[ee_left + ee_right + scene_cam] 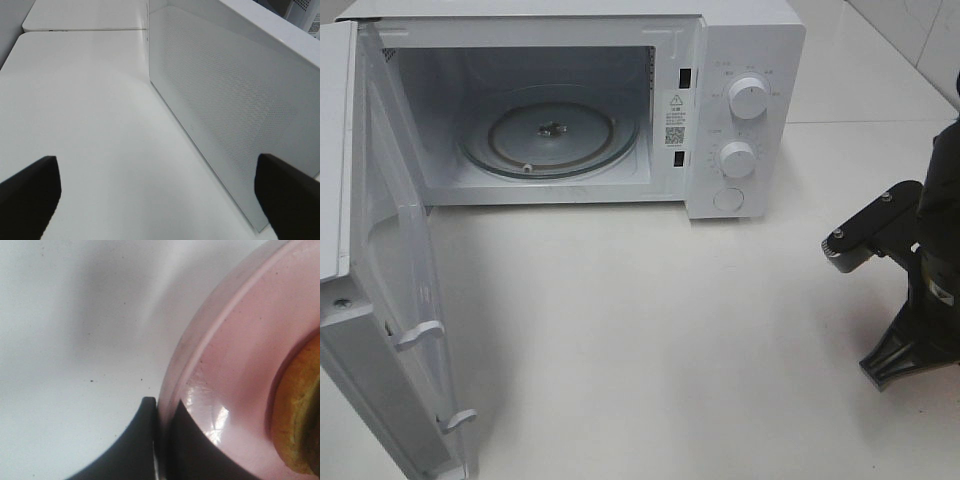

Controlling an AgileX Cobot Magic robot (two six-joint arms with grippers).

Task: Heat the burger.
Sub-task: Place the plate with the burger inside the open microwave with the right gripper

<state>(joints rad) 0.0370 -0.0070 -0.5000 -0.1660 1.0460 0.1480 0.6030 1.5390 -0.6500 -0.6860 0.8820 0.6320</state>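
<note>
Right gripper clamps the round pink plate at its rim; the golden-brown burger sits on it. Left gripper gapes wide beside the white microwave door.

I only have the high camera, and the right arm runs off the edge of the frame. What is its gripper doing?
Observer: The right gripper is shut on the rim of a pink plate.
Operator: Is the burger on it?
Observer: Yes. The burger sits on the plate, with only its bun edge in view.
Operator: And the left gripper? I can't see it.
Observer: The left gripper is open and empty, beside the open microwave door.
</note>
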